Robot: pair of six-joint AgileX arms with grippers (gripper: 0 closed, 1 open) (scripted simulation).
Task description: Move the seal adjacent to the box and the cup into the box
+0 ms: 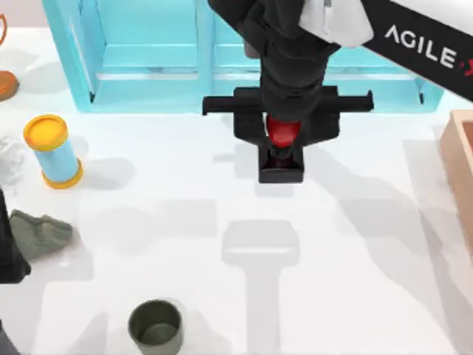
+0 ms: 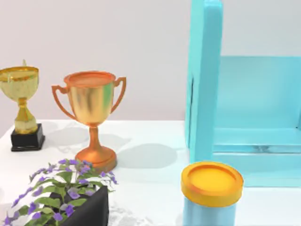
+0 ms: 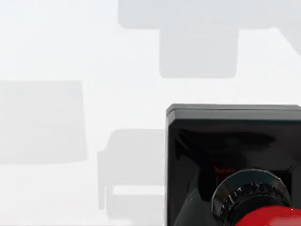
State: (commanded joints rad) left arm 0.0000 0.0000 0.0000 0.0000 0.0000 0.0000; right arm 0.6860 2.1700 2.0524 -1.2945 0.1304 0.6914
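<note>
My right gripper (image 1: 281, 144) is gripping the seal (image 1: 281, 157) by its red knob, jaws closed on it, and I am holding it above the white table (image 1: 355, 244), just in front of the turquoise shelf (image 1: 148, 59). The box (image 1: 460, 155) is lying well apart at the right edge. The cup (image 1: 155, 327) is standing near the front, left of centre. My left arm (image 1: 11, 251) is waiting at the left edge, beside the blue cylinder (image 1: 53, 151).

My right gripper (image 1: 281, 144) is covering most of the seal's (image 1: 281, 166) red knob; the box (image 1: 460, 159) is running off the right edge; my fingertips are hiding.
</note>
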